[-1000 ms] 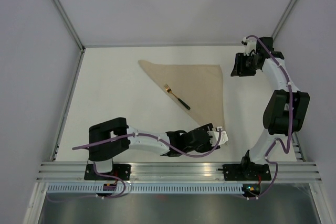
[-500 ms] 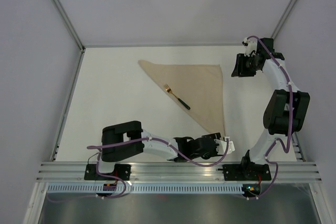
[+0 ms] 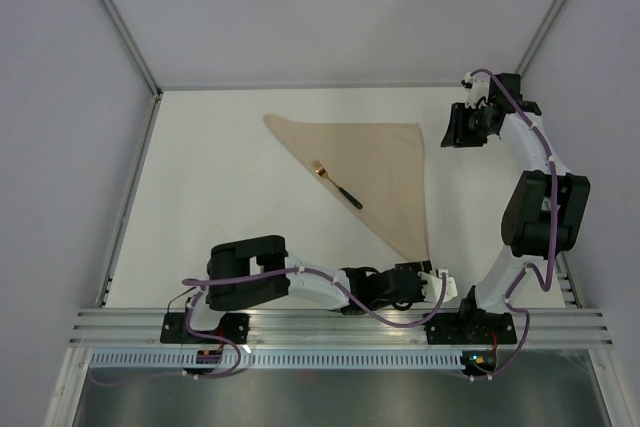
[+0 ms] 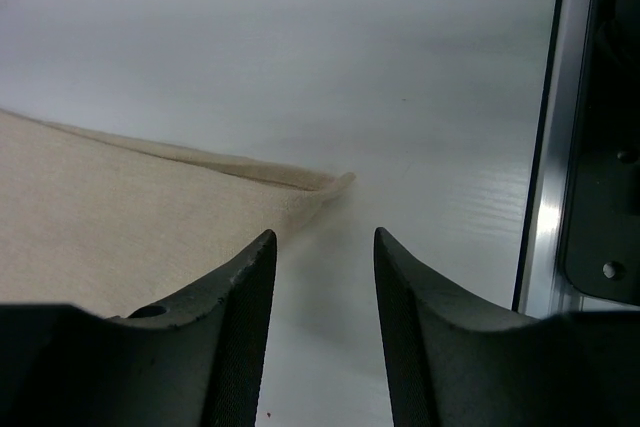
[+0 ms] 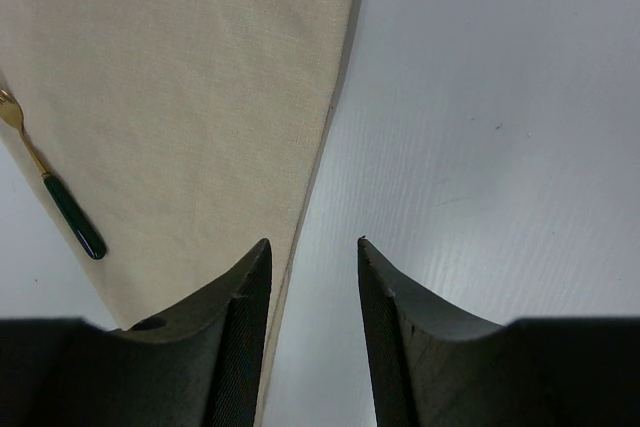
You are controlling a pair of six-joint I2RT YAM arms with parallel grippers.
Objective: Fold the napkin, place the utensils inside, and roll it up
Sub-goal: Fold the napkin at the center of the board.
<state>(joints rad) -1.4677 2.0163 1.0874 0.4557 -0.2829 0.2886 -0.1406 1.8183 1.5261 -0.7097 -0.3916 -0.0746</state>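
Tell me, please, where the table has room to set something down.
Widest patch: the table left of the napkin, from its diagonal edge, where the fork lies, to the left rail. A narrower lane runs between its right edge and the right arm. Crowded: the near corner by the left gripper and the far-right corner by the right gripper.

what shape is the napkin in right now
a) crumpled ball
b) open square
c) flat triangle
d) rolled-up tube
c: in the top view the napkin lies flat with three corners, and the fork lies along its long edge, nothing rolled.
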